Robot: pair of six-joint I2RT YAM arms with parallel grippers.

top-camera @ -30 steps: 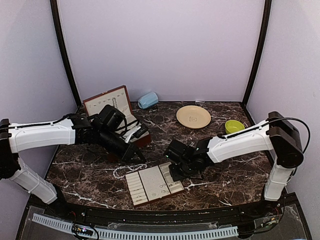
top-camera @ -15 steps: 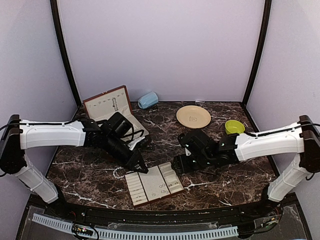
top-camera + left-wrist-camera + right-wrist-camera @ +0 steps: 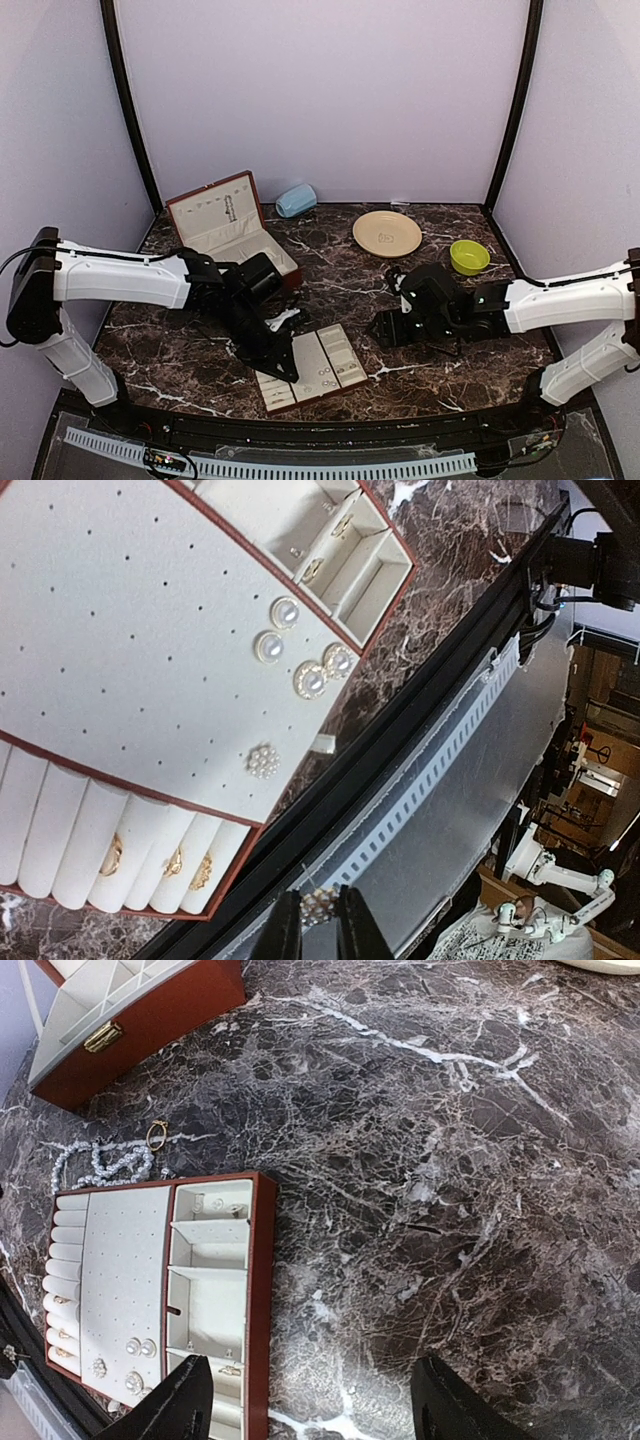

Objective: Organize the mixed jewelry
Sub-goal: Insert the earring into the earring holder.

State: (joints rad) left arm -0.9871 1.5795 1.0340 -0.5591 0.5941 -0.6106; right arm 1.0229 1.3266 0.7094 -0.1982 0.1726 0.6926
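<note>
A small sparkly stud point(image 3: 320, 904) is pinched between the nearly closed fingers of the left gripper point(image 3: 319, 920), held by the near end of the cream slotted tray point(image 3: 120, 640), where pearl studs point(image 3: 285, 612) are pinned in the holed panel and gold rings point(image 3: 112, 856) are seated between the rolls. The right gripper point(image 3: 315, 1365) is held with its fingers spread wide and nothing between them, over the marble table point(image 3: 450, 1160) just beside the tray. The pearl strand point(image 3: 98, 1160) and a loose gold ring point(image 3: 157, 1136) are seen lying on the marble between the tray and the red-brown box point(image 3: 160, 1015)
</note>
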